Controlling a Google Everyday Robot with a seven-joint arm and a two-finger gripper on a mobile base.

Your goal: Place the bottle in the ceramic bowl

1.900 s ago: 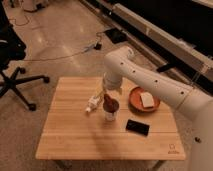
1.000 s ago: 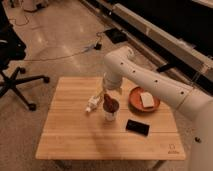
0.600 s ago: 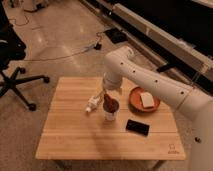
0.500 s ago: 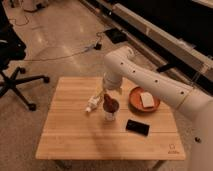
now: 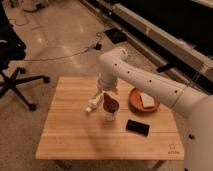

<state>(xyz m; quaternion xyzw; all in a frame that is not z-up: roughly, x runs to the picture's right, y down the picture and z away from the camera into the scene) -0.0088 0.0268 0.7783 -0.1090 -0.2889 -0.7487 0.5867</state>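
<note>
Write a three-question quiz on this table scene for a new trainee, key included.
1. True or false: the white bottle already lies in the ceramic bowl.
2. Multiple choice: which thing lies nearest the front edge of the table? A) black phone B) white cup with a dark brown inside C) ceramic bowl
3. Short answer: the claw hangs low over the table. Which is closer to it, the bottle or the phone?
Key: 1 false; 2 A; 3 the bottle.
</note>
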